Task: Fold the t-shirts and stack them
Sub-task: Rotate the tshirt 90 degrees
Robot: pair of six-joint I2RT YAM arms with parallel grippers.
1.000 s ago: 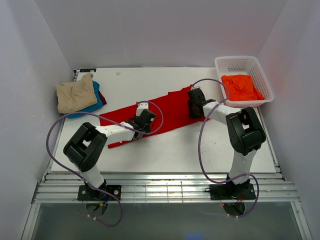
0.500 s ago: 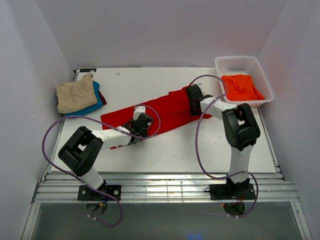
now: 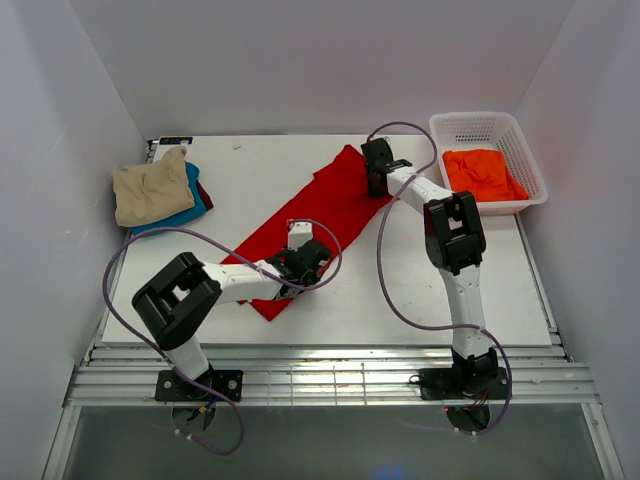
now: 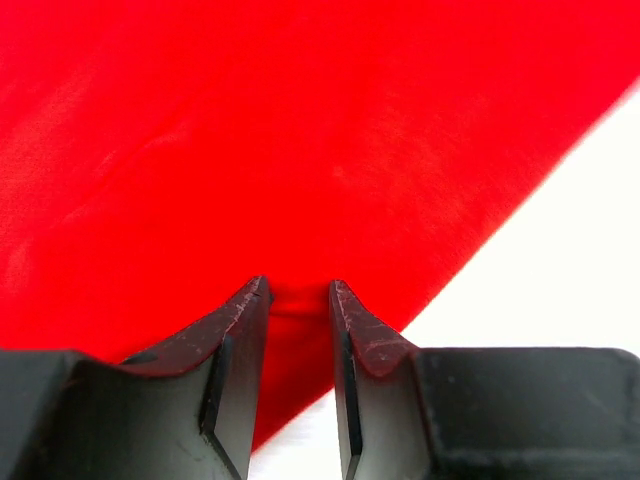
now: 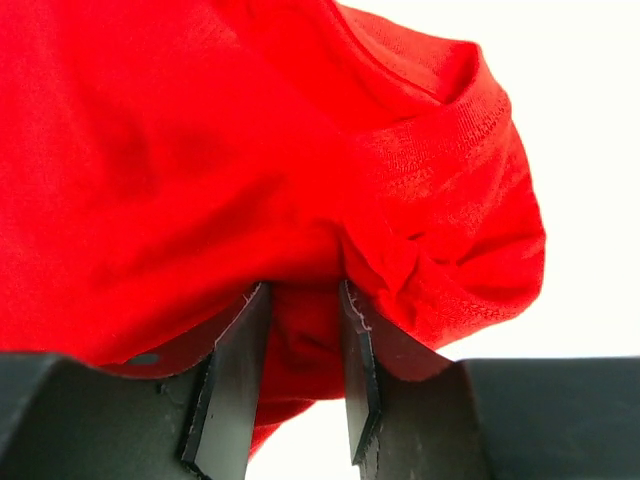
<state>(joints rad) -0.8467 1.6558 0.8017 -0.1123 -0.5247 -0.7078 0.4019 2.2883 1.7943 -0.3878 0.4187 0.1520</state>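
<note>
The bright red t-shirt [image 3: 320,205] lies stretched as a long folded band, running diagonally from the near middle of the table to the far right of centre. My left gripper [image 3: 305,262] is part open on its near end; in the left wrist view the left gripper's fingers stand apart on the red cloth [image 4: 300,130]. My right gripper [image 3: 375,172] is part open on the far end. In the right wrist view the right gripper's fingers stand apart on bunched hem of the red cloth [image 5: 250,150].
A tan t-shirt [image 3: 150,190] tops a stack at the far left, over a teal blue one [image 3: 192,205] and a dark red one [image 3: 206,193]. A white lattice basket [image 3: 480,118] at the far right holds an orange t-shirt [image 3: 482,172]. Walls enclose the white table [image 3: 420,290].
The red shirt swung from a shallow left-right slant to a steep diagonal. My right gripper moved its end farther back and left; my left gripper moved its end right and nearer.
</note>
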